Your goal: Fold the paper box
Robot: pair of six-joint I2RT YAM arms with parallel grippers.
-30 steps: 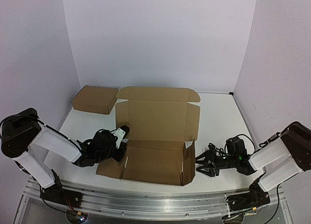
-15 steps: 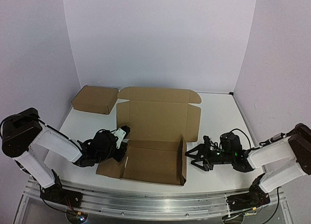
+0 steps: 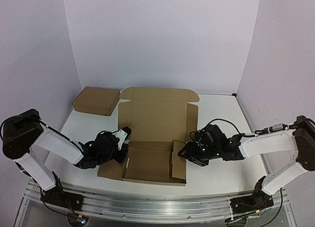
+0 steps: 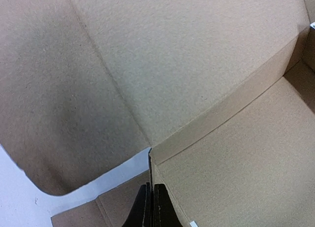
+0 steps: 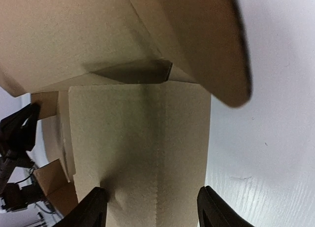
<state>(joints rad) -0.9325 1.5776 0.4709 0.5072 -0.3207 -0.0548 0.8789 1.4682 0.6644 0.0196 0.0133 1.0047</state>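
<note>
The paper box (image 3: 158, 132) lies open at mid-table (image 3: 224, 113), lid panel flat toward the back wall. At its far left corner, the left gripper (image 4: 150, 207) is pinched tight, the left wall's thin edge running down between its fingers. At its right side, the right gripper (image 3: 183, 152) has its jaws spread wide, with the raised right side flap (image 3: 178, 160) facing them and spanning the gap. There are two grippers and two cardboard boxes, the ready-made box (image 3: 96, 100) sitting beyond the paper box's far left corner. A second ago the right gripper stood clear of the box's right side; now it is at the flap, which stands farther inward.
</note>
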